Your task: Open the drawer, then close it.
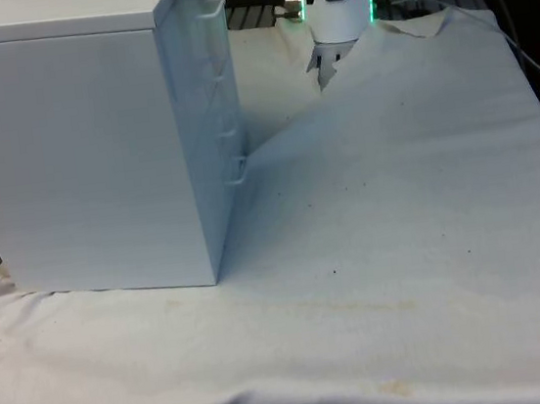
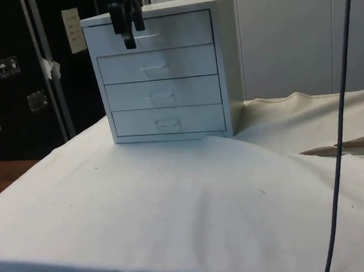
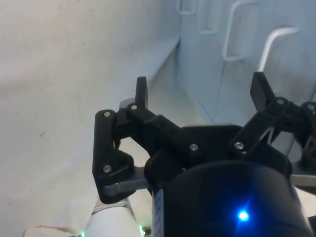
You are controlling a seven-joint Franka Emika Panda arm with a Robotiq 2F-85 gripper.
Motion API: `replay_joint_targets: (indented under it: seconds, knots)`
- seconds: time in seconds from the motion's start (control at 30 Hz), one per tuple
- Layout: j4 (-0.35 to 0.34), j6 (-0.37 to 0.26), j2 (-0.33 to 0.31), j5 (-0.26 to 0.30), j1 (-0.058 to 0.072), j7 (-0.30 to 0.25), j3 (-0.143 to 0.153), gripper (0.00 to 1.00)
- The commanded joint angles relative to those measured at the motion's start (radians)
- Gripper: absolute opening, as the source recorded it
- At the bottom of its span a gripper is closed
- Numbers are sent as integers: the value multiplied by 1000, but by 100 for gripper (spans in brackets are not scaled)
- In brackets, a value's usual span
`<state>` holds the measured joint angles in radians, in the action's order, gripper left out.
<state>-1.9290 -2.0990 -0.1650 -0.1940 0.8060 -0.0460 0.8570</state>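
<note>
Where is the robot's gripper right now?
In the side view, the gripper hangs open before the chest's top drawer, left of its handle.

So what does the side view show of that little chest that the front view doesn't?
The side view shows the chest's face: four drawers, each with a handle, and the pincer hanging in front of the top drawer. The front view shows the chest's blank side wall, with the handles seen edge-on as small bumps. Both show the white chest of drawers standing on the white cloth, all drawers looking shut.
</note>
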Motion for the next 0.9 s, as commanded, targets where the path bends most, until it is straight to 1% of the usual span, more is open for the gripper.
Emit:
replay_joint_targets:
  seconds: [0.0, 0.1, 0.13, 0.17, 0.27, 0.4, 0.43, 0.47, 0.5, 0.67, 0.7, 0.73, 0.77, 0.87]
  knots:
    - [-5, -17, -3, -16, 2, 9, 4, 100]
    - [-4, -20, -11, -30, 3, 18, 5, 100]
    - [-1, -5, -9, -17, 1, 9, 2, 100]
    - [-4, -21, -13, -35, 3, 22, 6, 100]
    - [-3, -23, -21, -61, 3, 39, 6, 100]
    - [-3, -25, -29, -87, 4, 57, 5, 100]
    - [-1, -11, -26, -76, 1, 50, 2, 100]
    - [-2, -25, -31, -93, 4, 61, 6, 100]
    - [-2, -26, -34, -106, 5, 70, 5, 100]
    - [-3, -29, -44, -139, 5, 93, 5, 100]
    - [-3, -29, -46, -145, 5, 98, 5, 100]
    - [-1, -15, -41, -130, 3, 87, 2, 100]
    - [-3, -30, -48, -150, 5, 102, 5, 100]
    - [-3, -33, -58, -174, 6, 121, 5, 100]
